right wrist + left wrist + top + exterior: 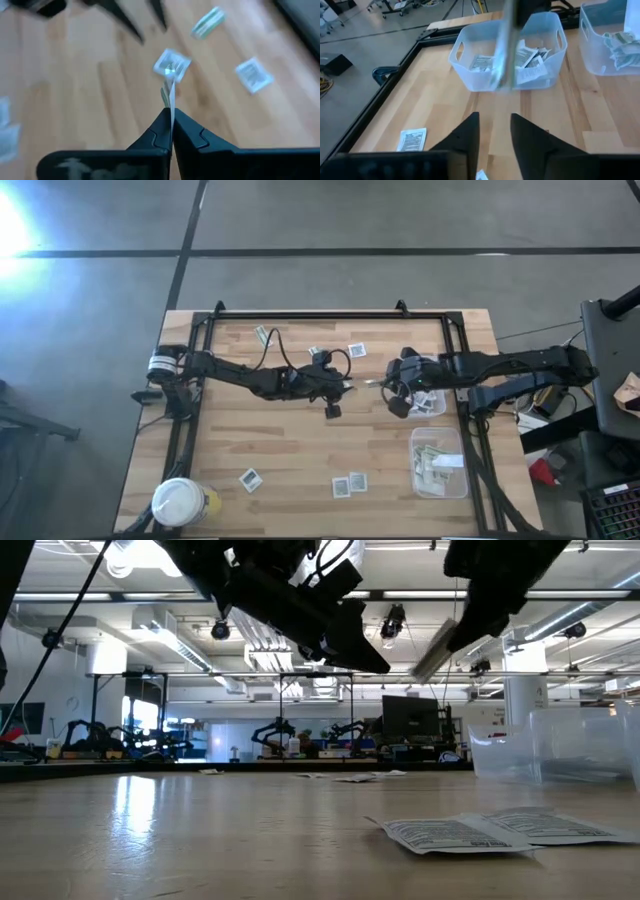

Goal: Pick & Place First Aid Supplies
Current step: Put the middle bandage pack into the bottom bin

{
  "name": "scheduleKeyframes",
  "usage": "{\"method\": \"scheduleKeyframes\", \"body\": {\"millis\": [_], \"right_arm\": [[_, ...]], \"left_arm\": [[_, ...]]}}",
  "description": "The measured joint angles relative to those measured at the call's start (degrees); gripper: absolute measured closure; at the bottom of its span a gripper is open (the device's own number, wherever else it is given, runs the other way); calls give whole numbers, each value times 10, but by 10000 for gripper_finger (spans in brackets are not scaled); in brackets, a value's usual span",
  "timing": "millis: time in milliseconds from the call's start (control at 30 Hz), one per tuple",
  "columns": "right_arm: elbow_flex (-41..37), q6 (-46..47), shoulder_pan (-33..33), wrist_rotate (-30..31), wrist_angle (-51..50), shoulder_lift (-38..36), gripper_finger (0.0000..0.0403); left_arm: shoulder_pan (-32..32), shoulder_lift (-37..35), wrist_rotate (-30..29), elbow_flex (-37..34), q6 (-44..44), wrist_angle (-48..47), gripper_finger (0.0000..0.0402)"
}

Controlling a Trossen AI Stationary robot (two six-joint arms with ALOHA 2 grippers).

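Here, above the wooden table [300,450], the right gripper [171,120] pinches what appears to be a narrow pale strip packet [171,97], facing the left gripper [495,131], fingers parted and empty.

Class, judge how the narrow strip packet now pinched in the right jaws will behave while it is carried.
The strip packet sticks out straight beyond the right gripper, so probably fairly stiff. It looks thin, so likely very light. Pinched only at one end, it may flutter or slip.

Wooden table [300,440] — scattered packets [349,484], two clear tubs [440,462], white-lidded jar [178,502].
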Motion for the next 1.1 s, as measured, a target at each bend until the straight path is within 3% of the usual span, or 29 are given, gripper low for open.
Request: {"method": "scheduleKeyframes", "body": {"millis": [267,700,967,1100], "right_arm": [[0,61,0,-130,-145,-87,395],[-1,76,6,-407,-296,-118,394],[-19,147,35,-420,-304,-116,394],[-36,186,47,-420,-304,-106,394]], "left_arm": [[19,0,-17,0,-24,-47,248],[65,0,3,7,-94,-153,249],[86,2,100,7,-95,-158,250],[89,2,115,4,-95,-159,250]]}}
